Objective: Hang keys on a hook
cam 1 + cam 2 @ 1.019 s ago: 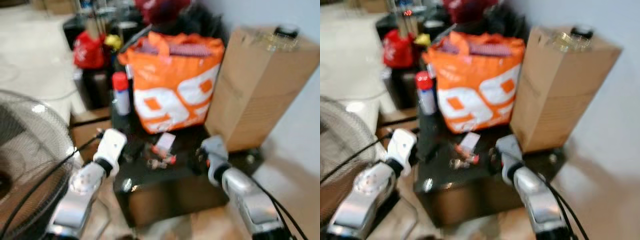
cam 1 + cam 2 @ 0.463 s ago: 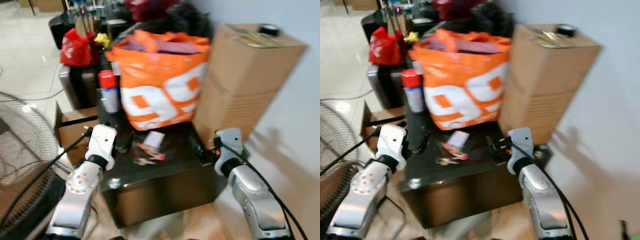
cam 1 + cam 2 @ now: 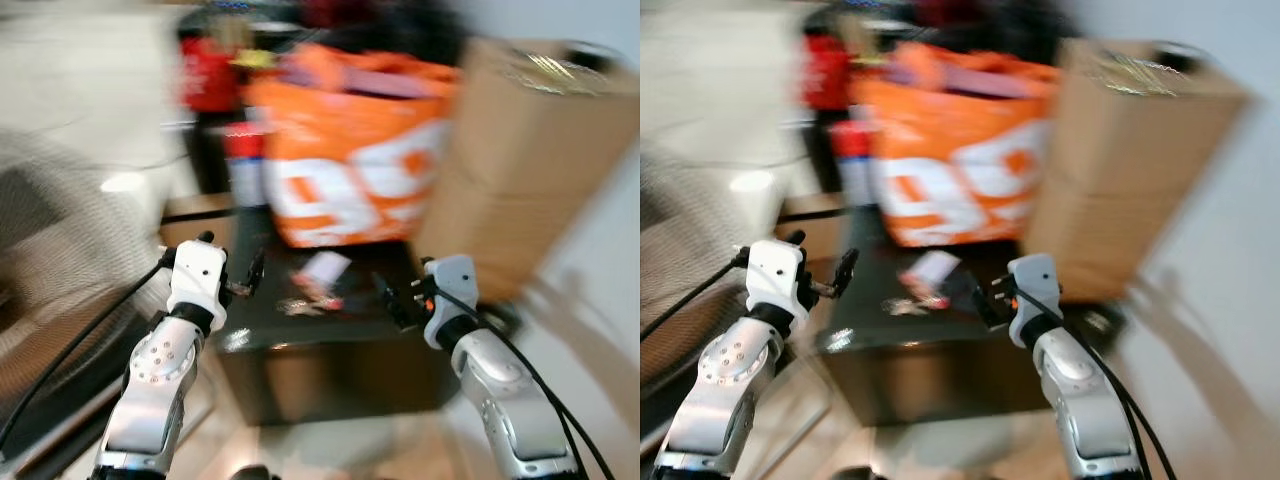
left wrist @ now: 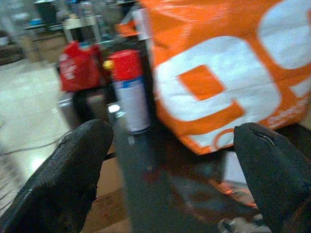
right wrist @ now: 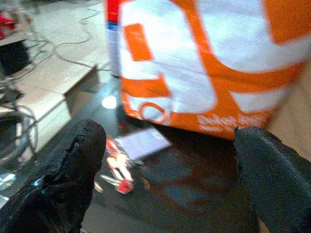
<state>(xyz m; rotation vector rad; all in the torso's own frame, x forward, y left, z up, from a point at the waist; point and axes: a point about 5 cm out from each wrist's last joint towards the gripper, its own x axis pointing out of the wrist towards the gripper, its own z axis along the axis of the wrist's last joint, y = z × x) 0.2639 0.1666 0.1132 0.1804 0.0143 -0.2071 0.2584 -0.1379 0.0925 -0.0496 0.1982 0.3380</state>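
My whole head view has smeared and slid compared with half a second ago, so my camera has swung; the things themselves have not moved. What has changed is me: both arms sit a little higher over the dark table [image 3: 300, 345], and the keys are still between my two grippers. I judge that puts me at the reach stage, with the pick not begun and no hook anywhere I can see yet.

Counting from the biggest down: one cardboard box [image 3: 530, 150] standing on the right end of the table, with something round on its top that is too blurred to name. One orange bag [image 3: 350, 150] with big white figures, just beside the box. One table under it all. One spray can [image 4: 130, 92] with a red cap, left of the bag. One white card [image 5: 143, 141] lying flat in front of the bag. One bunch of keys [image 5: 116, 172] with red tags, just beside that card, near the table's front edge.

My left gripper [image 4: 170, 165] has its fingers spread wide, nothing between them, looking at the can and the bag. My right gripper [image 5: 170, 170] is spread wide too and empty, with the keys and card lying on the tabletop beyond the gap.
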